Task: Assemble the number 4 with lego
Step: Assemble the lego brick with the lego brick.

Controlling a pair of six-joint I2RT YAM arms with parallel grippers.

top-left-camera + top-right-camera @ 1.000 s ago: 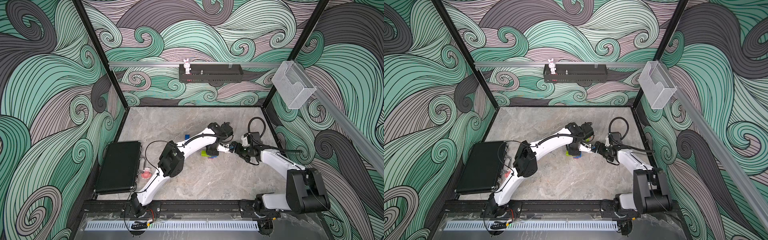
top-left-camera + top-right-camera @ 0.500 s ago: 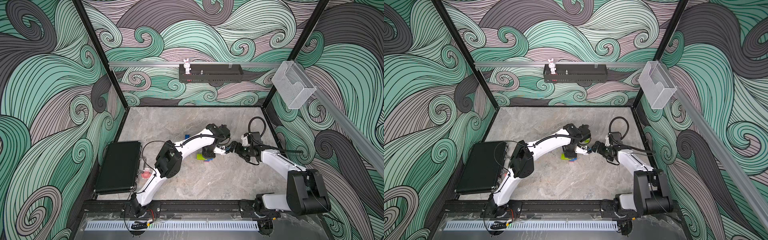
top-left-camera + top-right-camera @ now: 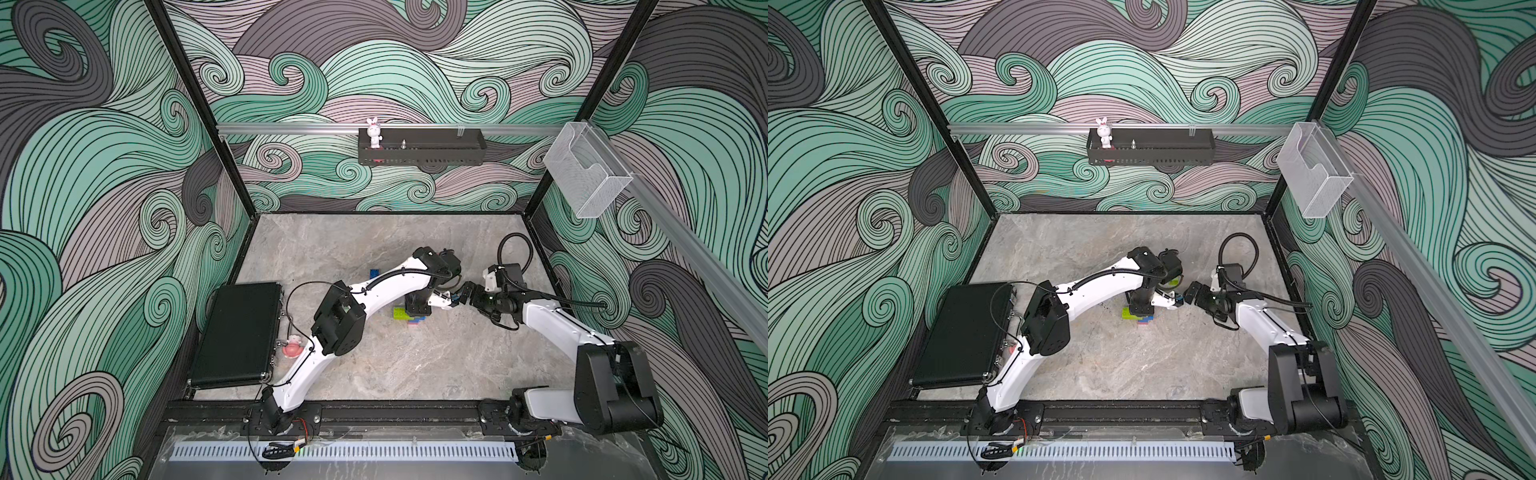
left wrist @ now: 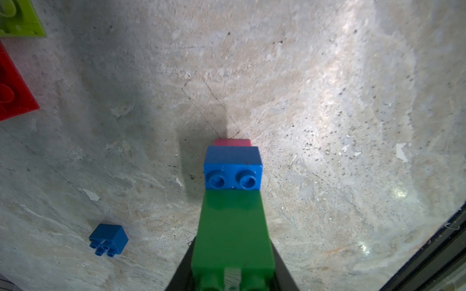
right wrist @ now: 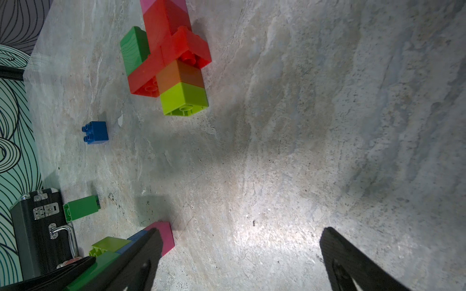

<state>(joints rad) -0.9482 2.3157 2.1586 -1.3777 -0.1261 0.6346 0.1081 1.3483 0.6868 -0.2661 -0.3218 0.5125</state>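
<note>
**Nearest, mid bench (image 3: 374, 365):**
- Left fingers (image 4: 184, 272) clamped tight on short strip (image 4: 233, 201): dk-green oblong, blue, pink tip.
- Held by the green end and tilted. Pink tip looks down at bench surface in left wrist view.
- Lime brick (image 5: 108, 244) touches strip's side. Joined or only beside it, can't tell.
- Right fingers (image 5: 141, 259) spread wide, nothing btwn them. One finger is near strip's pink end, not gripping.

**A bit farther, twd black case (image 5: 32, 226):**
- Loose dk-green brick (image 5: 80, 207), on its side, unattached.

**Farther again:**
- Loose blue brick (image 5: 95, 132), alone, studs sideways.

**Farthest:**
- Main build (image 5: 171, 58), lying flat.
- Column runs pink, red, orange, lime, w/ a red crossbar across it and a dk-green piece off one end of the crossbar.
- Its top is cut by the frame edge. In both top views it is mostly hidden under left arm.

**Progress (my read):**
- Stem + crossbar of the 4 look done. The open-side stroke is only begun w/ the green piece.
- Strip is well apart from build, not yet joined; prob. the missing stroke.
- The two loose bricks may be spares.
- Past halfway, w/ the final join outstanding.
</note>
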